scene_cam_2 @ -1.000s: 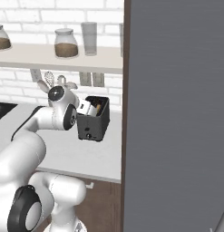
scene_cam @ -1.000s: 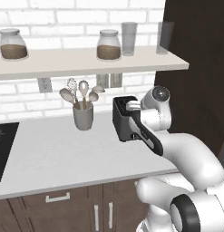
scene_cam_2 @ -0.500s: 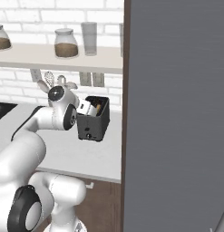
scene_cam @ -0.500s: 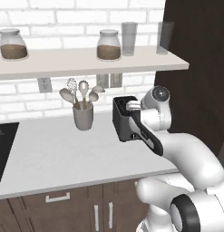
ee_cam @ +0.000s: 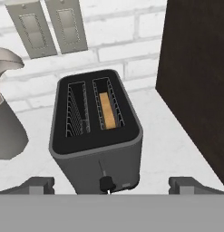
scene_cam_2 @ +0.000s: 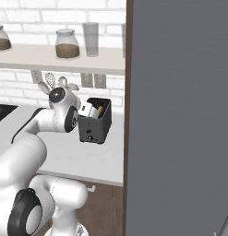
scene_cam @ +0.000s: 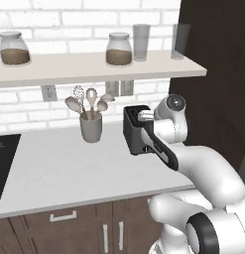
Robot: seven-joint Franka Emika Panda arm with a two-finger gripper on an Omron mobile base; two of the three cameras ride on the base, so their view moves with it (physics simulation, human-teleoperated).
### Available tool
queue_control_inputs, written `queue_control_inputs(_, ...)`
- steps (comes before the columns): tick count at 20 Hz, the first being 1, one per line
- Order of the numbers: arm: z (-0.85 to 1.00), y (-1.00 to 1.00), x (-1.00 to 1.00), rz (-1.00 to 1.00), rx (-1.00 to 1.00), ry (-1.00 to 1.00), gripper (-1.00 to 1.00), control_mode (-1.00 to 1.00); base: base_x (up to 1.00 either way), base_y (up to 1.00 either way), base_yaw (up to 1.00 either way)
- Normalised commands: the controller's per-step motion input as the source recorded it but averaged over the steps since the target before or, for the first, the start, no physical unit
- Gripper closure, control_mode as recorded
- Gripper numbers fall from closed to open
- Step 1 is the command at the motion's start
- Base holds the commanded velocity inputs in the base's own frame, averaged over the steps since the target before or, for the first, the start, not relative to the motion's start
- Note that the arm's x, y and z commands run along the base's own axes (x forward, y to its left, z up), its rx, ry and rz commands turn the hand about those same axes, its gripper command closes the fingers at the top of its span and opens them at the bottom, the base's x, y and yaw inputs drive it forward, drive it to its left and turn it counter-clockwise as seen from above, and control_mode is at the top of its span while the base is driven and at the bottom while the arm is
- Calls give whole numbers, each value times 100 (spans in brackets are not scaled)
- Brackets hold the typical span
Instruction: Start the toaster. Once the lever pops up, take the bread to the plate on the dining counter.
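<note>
Claw: the gripper [ee_cam: 111, 185] hangs above the near end of the toaster, fingers spread wide with one tip [ee_cam: 38, 185] at each side, gripping nothing.
Toaster: the toaster [ee_cam: 96, 136] stands upright on the worktop [scene_cam: 59, 171], near its back edge and right end, by the brick wall and next to the dark panel [ee_cam: 195, 77].
Bread: the bread [ee_cam: 106, 110] sits down in the right-hand slot, beyond and between the fingertips, touching neither.
Lever: a dark knob [ee_cam: 106, 183] on the near end face, midway between the fingertips.
Neighbour: a utensil pot [scene_cam: 91, 126] stands left of the toaster, apart from it.
</note>
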Motion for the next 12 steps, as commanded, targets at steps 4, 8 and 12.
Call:
queue_control_inputs(4,0,0,0,0,0,0,-100,-100,0,0,0)
queue_control_inputs(8,0,0,0,0,0,0,-100,-100,0,0,0)
queue_control_inputs(12,0,0,0,0,0,0,-100,-100,0,0,0)
